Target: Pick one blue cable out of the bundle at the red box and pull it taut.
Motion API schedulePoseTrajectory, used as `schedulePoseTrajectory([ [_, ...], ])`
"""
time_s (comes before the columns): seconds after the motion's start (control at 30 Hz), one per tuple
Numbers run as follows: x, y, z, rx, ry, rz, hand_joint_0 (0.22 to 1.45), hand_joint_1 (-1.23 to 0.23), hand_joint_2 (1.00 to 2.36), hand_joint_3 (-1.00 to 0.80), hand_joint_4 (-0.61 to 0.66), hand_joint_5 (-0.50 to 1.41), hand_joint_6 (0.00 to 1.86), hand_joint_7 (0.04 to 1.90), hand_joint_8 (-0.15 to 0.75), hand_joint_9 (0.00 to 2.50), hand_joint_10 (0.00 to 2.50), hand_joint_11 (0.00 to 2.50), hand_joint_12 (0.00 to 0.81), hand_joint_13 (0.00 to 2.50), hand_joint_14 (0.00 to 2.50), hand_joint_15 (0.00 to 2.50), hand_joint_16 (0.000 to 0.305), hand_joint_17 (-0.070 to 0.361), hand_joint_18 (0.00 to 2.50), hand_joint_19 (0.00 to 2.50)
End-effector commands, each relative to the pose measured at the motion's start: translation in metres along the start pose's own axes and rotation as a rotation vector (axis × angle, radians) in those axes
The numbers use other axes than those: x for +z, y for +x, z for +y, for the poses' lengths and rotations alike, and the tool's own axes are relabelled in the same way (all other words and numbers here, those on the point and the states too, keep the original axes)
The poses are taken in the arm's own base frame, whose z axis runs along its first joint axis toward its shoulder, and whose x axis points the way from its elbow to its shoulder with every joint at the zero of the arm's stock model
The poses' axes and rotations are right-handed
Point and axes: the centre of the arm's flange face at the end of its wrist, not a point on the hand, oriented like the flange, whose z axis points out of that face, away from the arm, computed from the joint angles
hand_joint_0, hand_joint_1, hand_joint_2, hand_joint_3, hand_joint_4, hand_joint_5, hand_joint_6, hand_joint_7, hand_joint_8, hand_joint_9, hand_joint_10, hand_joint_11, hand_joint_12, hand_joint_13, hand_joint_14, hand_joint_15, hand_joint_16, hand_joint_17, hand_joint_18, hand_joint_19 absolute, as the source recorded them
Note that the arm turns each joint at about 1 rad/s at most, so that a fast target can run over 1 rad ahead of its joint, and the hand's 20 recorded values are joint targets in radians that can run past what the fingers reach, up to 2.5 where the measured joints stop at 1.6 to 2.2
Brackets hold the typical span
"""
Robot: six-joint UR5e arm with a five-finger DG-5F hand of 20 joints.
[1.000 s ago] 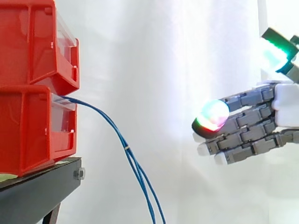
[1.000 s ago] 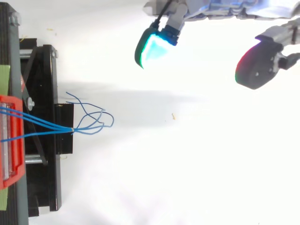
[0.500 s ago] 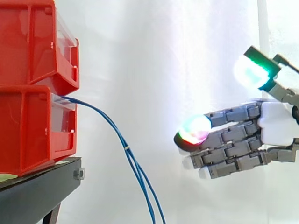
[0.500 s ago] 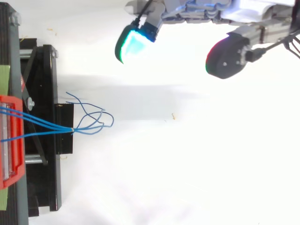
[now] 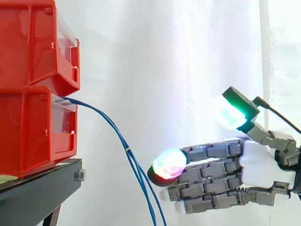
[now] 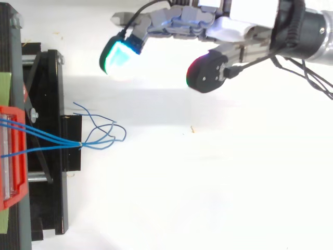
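At the left, two stacked red plastic bins (image 5: pixel 33 94) stand on a black metal stand (image 5: pixel 42 188). A bundle of thin blue cables (image 5: pixel 123 141) comes out of the lower bin and hangs down. To its right, near but apart, is the grey robot hand (image 5: pixel 261 167). Its fingers (image 5: pixel 211 165) are straight and hold nothing.

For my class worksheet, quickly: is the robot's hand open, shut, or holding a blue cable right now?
Hand: open, fingers straight and thumb spread, holding nothing, clear of the blue cables.
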Motion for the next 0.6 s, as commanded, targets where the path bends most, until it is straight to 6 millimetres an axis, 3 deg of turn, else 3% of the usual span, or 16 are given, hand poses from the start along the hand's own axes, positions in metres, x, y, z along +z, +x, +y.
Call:
schedulePoseTrajectory([
  [0.0,0.012,0.010,-0.018,0.008,-0.006,0.010,0.40,-0.50,1.00,-0.50,0.34,-0.20,0.50,0.73,0.297,0.02,0.00,0.00,0.420,0.00,0.00,0.07,0.075,0.170,0.00,0.09],
  [0.1,0.040,0.017,-0.036,0.042,-0.019,0.034,0.40,-0.52,1.00,-0.50,0.34,-0.19,0.50,0.73,0.296,0.03,0.00,0.00,0.421,0.00,0.00,0.07,0.075,0.168,0.00,0.09],
  [0.2,0.053,0.026,-0.033,0.046,-0.027,0.060,0.42,-0.54,1.00,-0.50,0.34,-0.19,0.50,0.74,0.291,0.04,0.00,0.00,0.411,0.01,0.00,0.07,0.072,0.163,0.00,0.09],
  [0.33,0.064,0.043,-0.020,0.034,-0.046,0.085,0.45,-0.57,1.00,-0.50,0.35,-0.18,0.50,0.76,0.282,0.07,0.00,0.00,0.396,0.03,0.00,0.08,0.069,0.154,0.00,0.10],
  [0.57,0.067,0.079,-0.015,0.015,-0.056,0.115,0.50,-0.62,1.00,-0.50,0.36,-0.16,0.50,0.81,0.271,0.10,0.00,0.00,0.376,0.06,0.00,0.07,0.064,0.144,0.00,0.10],
])
